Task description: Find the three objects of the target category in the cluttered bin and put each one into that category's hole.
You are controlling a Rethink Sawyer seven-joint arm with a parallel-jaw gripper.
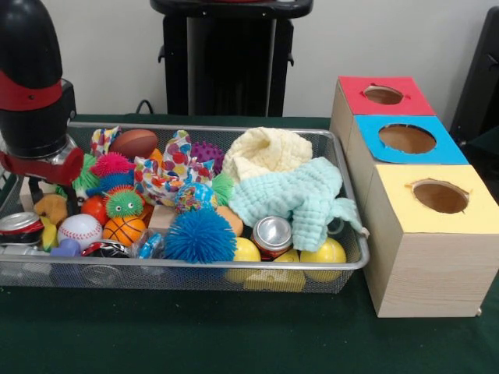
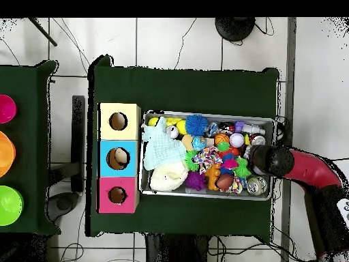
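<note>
The silver wire-mesh bin (image 1: pixel 195 266) lies on the green cloth, full of clutter; it also shows in the overhead view (image 2: pixel 204 114). In it are a blue spiky ball (image 1: pixel 199 235), a baseball (image 1: pixel 79 230), a small basketball (image 1: pixel 124 229), a football (image 1: pixel 134 142), a drink can (image 1: pixel 272 234), yellow balls (image 1: pixel 323 252), a mint cloth (image 1: pixel 300 195), a cream cloth (image 1: pixel 267 150) and a patterned cloth (image 1: pixel 168 175). My gripper (image 1: pixel 45 175) hangs low over the bin's left end, beside a second can (image 1: pixel 19 227). From above, the arm's head (image 2: pixel 266 160) covers it.
Three wooden boxes with round holes stand right of the bin: red top (image 1: pixel 386 95), blue top (image 1: pixel 407 139), yellow top (image 1: pixel 440 196). A black stand (image 1: pixel 226 54) rises behind the table. Pink (image 2: pixel 5 109), orange (image 2: pixel 5 153) and green (image 2: pixel 8 205) bowls sit on a side table.
</note>
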